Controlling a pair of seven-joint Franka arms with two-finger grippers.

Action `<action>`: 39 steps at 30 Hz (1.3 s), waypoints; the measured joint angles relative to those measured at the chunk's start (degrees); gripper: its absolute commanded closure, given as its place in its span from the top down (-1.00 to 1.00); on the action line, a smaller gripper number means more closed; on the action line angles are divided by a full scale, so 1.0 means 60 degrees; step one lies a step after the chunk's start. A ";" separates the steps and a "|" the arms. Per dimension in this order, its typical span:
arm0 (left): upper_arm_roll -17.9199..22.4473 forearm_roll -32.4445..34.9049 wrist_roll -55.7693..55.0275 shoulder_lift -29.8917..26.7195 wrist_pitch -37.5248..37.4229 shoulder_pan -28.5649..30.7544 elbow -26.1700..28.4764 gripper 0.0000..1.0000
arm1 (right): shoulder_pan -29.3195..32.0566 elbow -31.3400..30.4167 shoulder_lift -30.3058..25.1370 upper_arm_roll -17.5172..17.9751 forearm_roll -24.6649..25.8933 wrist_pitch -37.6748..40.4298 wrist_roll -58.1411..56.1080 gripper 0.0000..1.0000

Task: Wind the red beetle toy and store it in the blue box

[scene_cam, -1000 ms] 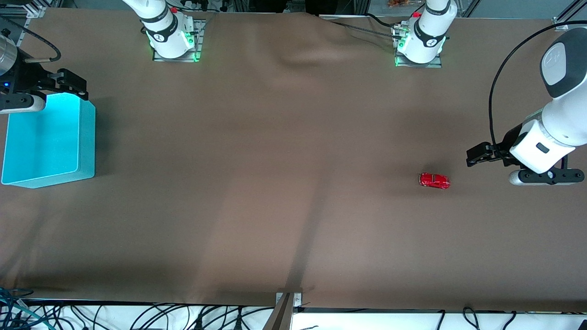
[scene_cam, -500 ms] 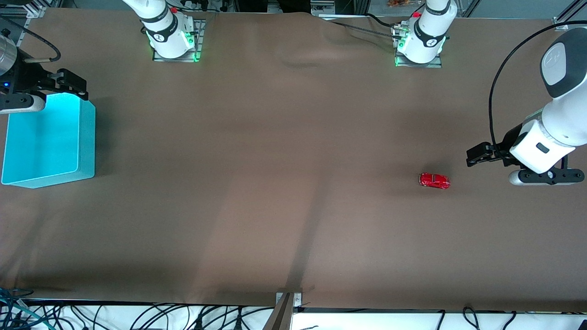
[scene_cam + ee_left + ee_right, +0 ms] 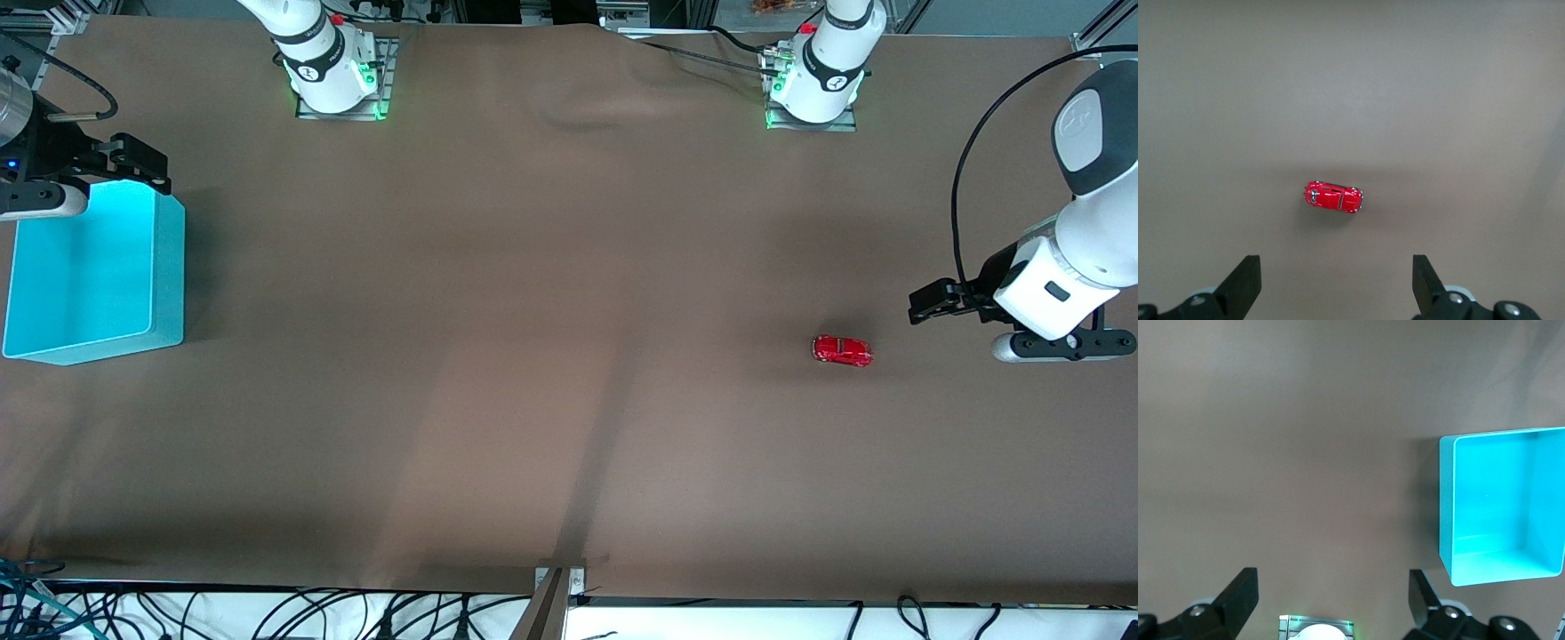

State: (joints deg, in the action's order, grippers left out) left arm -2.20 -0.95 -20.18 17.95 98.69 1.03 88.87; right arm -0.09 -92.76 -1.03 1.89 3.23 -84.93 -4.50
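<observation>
Beetle (image 3: 842, 350) on brown counter (image 3: 533, 356), toward left arm's end, on its wheels, untouched. Left gripper (image 3: 929, 302) in air at about 2 o'clock from beetle, over bare counter, fingers (image 3: 1245, 283) spread wide, holding nothing. Box (image 3: 93, 271) at right arm's end, well apart from beetle, open top up. Right gripper (image 3: 133, 160) over counter beside box's 12 o'clock rim, fingers (image 3: 1238, 593) spread, holding nothing.

The left gripper (image 3: 929, 302) hung over the bench toward the left arm's end, jaws spread wide and empty. The right gripper (image 3: 142, 162) hung over the right arm's end, jaws likewise wide apart.
</observation>
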 measured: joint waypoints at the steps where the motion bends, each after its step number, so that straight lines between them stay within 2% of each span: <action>1: -0.0002 0.0000 -0.0345 0.0093 0.0002 0.0000 0.0003 1.00 | 0.0000 0.0000 0.0000 0.0000 0.0000 0.0000 0.0000 1.00; 12: -0.0007 0.0000 -0.4537 0.1031 0.0181 0.0000 0.0017 1.00 | 0.0000 0.0000 0.0039 0.0000 0.0000 0.0000 0.0000 1.00; 20: -0.0014 0.0000 -0.7276 0.1547 0.1198 -0.0013 0.0279 1.00 | 0.0000 0.0005 0.0056 -0.0001 0.0000 0.0000 0.0000 1.00; 29: -0.0014 0.0000 -0.8767 0.1782 0.2510 -0.0007 0.1139 1.00 | 0.0000 0.0015 0.0061 -0.0001 0.0000 0.0000 0.0000 1.00; 34: 0.0077 -0.0158 -0.9108 0.1890 0.2766 0.0035 0.1291 1.00 | 0.0000 0.0020 0.0067 -0.0001 0.0000 0.0000 0.0000 1.00; 39: 0.0284 -0.0386 -0.9137 0.1905 0.3606 0.0084 0.1818 1.00 | 0.0000 0.0026 0.0069 -0.0001 0.0000 0.0000 0.0000 1.00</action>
State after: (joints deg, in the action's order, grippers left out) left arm -0.50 -3.27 -75.00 29.38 120.32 1.53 99.78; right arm -0.09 -92.60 -0.61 1.89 3.23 -84.93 -4.50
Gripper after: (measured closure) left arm 0.000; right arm 0.000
